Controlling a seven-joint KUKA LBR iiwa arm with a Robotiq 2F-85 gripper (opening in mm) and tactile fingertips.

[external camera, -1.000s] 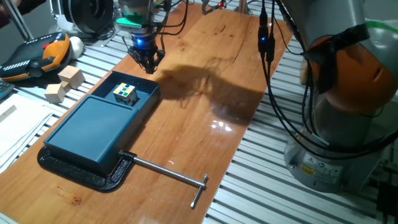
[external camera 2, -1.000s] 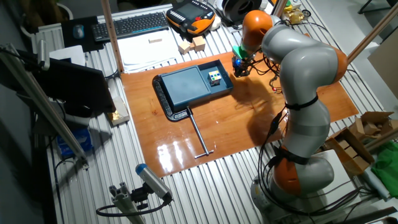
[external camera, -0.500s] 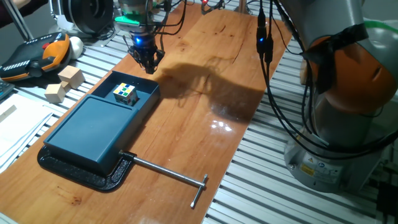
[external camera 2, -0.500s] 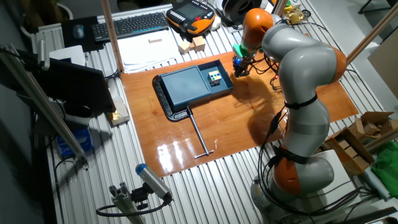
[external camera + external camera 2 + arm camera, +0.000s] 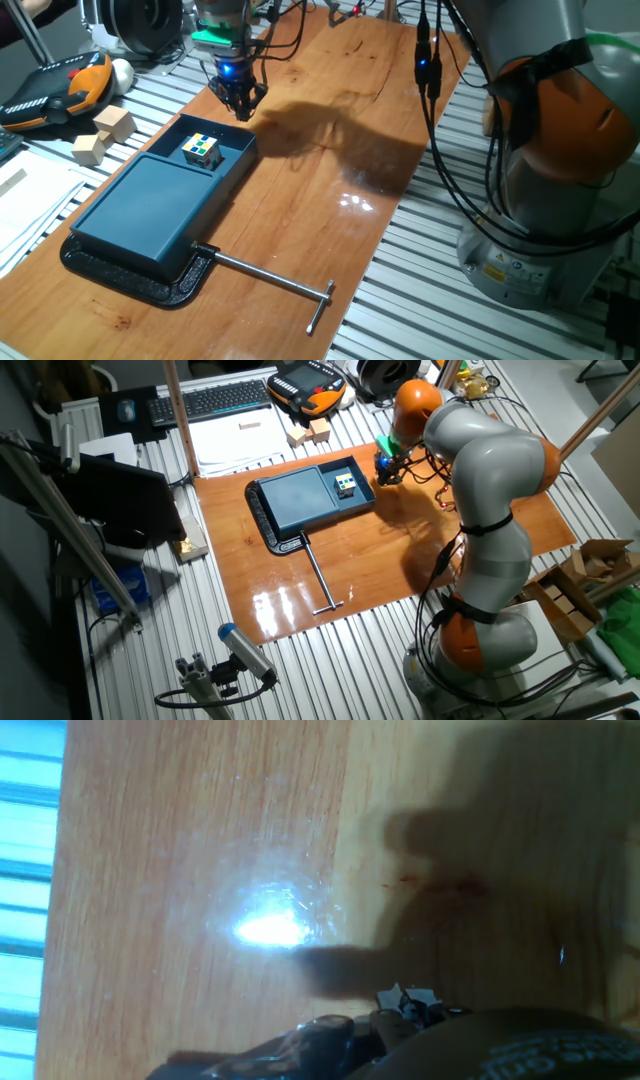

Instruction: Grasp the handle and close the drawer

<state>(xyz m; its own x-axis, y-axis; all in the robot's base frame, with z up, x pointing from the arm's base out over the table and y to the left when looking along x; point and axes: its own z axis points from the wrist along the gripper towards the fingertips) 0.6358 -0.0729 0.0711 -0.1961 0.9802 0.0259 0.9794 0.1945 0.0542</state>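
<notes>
Jaws: width not readable from any view; nothing seen between them. Gripper (image 5: 240,103) pointing down, poised above the wooden board (image 5: 340,150), just beyond the drawer (image 5: 210,150), apart from it. Same gripper (image 5: 385,472) in the other fixed view, just off the drawer (image 5: 347,484) end. Hand view: only bare wood (image 5: 200,840) with a bright glare spot, shadow, metal table slats along the left edge, and blurred dark gripper parts along the bottom edge; no drawer visible there.

Drawer pulled out of the teal box (image 5: 145,205), open, with a small multicoloured cube (image 5: 202,150) inside. Handle (image 5: 222,130), the drawer's outer end wall, nearest the gripper, not touched. Box seated on a black base (image 5: 130,275). Metal rod (image 5: 270,275) with a T end sticking out from the base's near corner, lying on the board. Two wooden blocks (image 5: 103,135) off the board, beside the drawer.
</notes>
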